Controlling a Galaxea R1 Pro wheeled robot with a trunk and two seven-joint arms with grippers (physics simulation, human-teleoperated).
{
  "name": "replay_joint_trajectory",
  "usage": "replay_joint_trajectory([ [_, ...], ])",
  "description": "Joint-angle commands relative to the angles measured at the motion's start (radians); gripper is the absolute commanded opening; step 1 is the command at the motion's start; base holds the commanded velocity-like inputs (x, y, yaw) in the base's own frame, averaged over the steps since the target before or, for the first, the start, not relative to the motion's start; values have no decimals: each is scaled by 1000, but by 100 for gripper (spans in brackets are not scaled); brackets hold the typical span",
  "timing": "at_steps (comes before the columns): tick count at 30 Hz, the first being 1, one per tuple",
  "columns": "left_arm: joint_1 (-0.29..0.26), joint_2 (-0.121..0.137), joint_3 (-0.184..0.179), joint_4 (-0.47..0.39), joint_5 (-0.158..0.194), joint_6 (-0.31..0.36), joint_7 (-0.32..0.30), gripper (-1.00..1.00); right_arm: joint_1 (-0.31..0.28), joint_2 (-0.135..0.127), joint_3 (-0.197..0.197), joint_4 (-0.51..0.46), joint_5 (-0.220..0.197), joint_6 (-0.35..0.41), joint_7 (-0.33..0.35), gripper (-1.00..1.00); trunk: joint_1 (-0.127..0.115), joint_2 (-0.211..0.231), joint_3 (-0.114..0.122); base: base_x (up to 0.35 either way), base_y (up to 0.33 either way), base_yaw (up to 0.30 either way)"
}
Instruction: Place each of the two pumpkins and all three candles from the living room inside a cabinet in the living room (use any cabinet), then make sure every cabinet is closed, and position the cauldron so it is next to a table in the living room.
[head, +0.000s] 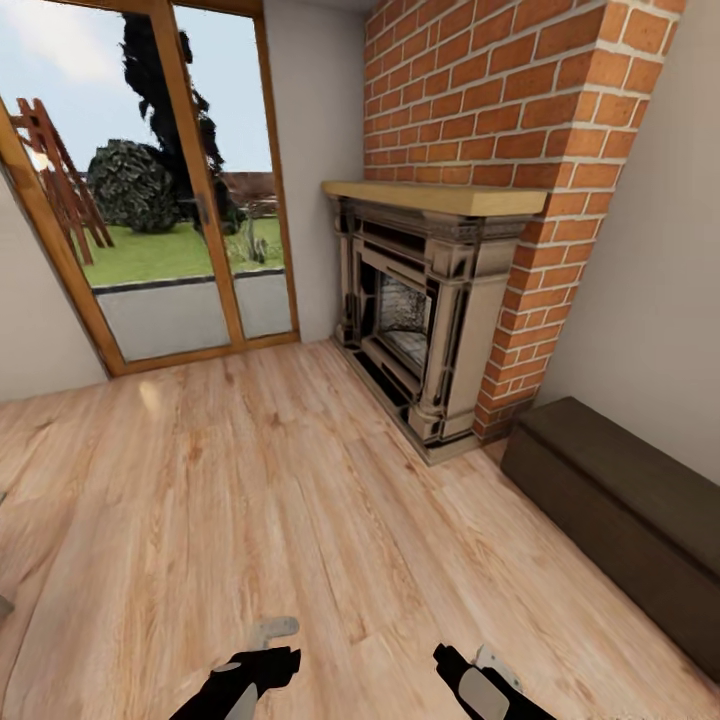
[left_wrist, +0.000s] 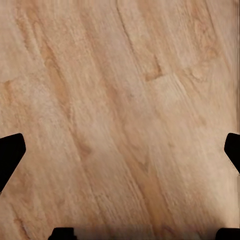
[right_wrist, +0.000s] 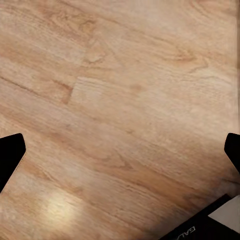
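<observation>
Left gripper (left_wrist: 120, 150): fingers spread wide at the frame edges, nothing between them, plank floor (head: 250, 480) below.
Right gripper (right_wrist: 120, 150): released too, empty over the same floor; a partial "GAL" marking reads at the lower right of its wrist view.
Cabinet (head: 620, 510): long dark brown unit at the right edge of the head view, fronts shut, beside the brick fireplace (head: 430, 320).
Glass door (head: 150, 200): upper left, garden beyond.
Step, my call: travelling; turn to search out pumpkins and candles, arms kept tucked low.
</observation>
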Motion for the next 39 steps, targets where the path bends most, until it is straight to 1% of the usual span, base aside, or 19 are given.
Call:
replay_joint_trajectory([
  [1,0,1,-6,-2,10,3,9,100,-1,0,9,0,-12,-3,-5,100,0,-1,-2,267,0,-265],
  [6,0,1,-6,-2,10,3,9,100,-1,0,9,-1,-23,-7,-3,100,0,-1,-5,298,0,-174],
  [14,0,1,-6,-2,12,3,9,100,-1,0,8,-1,-25,-18,-3,100,0,-1,-6,327,0,-22],
  [15,0,1,-6,-2,12,3,9,100,-1,0,8,-1,-31,-19,-3,100,0,-1,-6,330,0,-58],
  [16,0,1,-6,-2,12,3,9,100,-1,0,8,-1,-57,-19,-3,100,0,-1,-7,330,0,-150],
  [17,0,1,-6,-2,13,3,9,100,-1,0,8,-1,-69,-19,-3,100,0,-1,-8,330,0,-175],
  [19,0,1,-6,0,13,3,9,100,-1,0,9,-1,-84,-19,-2,100,0,-1,-9,330,0,-197],
  [21,0,1,-5,0,13,3,9,100,-1,0,9,-1,-89,-19,-3,100,0,-1,-11,330,0,-208],
  [29,0,1,-5,1,11,3,9,100,-1,0,9,1,-95,-19,-2,100,0,-1,-16,240,0,-235],
  [39,0,1,-5,1,11,3,9,100,-1,-1,9,2,-95,-18,-3,100,0,-1,-20,33,0,-263],
])
